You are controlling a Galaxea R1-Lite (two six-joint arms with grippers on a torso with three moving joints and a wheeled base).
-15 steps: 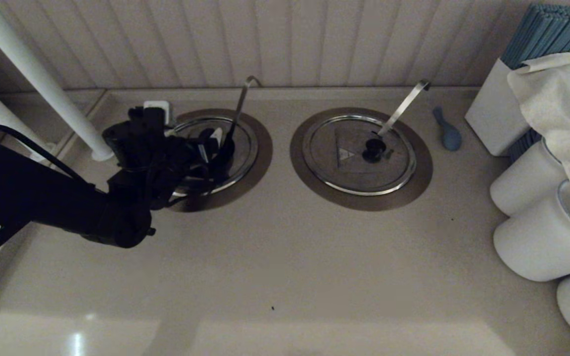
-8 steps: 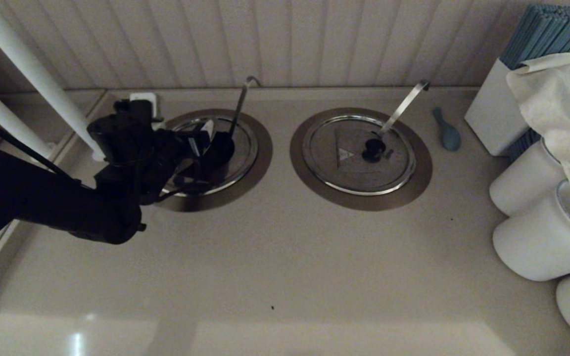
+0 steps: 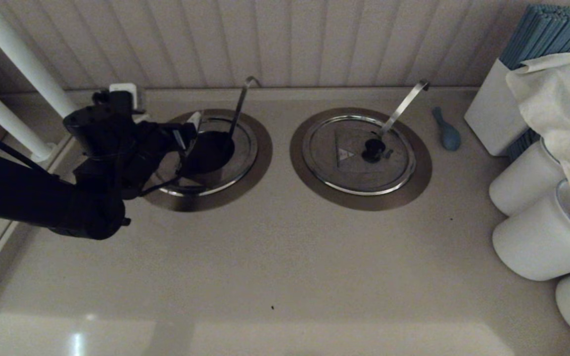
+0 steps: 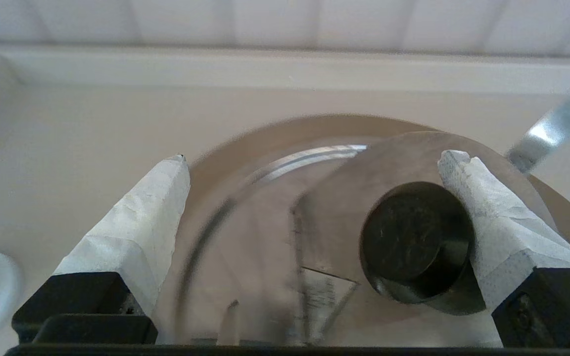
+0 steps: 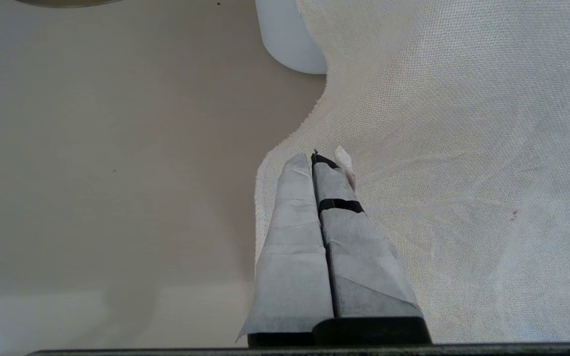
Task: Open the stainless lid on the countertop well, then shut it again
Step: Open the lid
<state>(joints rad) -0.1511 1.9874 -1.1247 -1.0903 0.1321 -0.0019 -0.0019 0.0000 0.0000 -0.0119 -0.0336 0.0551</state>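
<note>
The stainless lid (image 3: 241,151) has its flap tilted up over the countertop well, inside the brownish collar ring (image 3: 263,148). The well's dark mouth (image 3: 209,151) is uncovered, and the thin hooked ladle handle (image 3: 240,106) pokes up through it. My left gripper (image 3: 186,141) hovers at the lid's left side, open and holding nothing. In the left wrist view the left gripper (image 4: 314,155) has its fingers spread wide over the lid (image 4: 265,232), with the knob (image 4: 413,244) just beside one fingertip (image 4: 468,188). My right gripper (image 5: 322,158) is shut and empty, parked above a white cloth (image 5: 463,148).
The twin lid (image 3: 344,168) with its wide strip handle (image 3: 403,106) sits to the right. A blue object (image 3: 447,132), a white box (image 3: 490,116), white round containers (image 3: 537,237) and draped cloth (image 3: 562,94) crowd the right side. White pipes (image 3: 23,64) stand at the far left.
My left arm has drawn back to the left, and the well's dark mouth now shows clearly. The lid's flap is tilted up over the well. The right side is unchanged.
</note>
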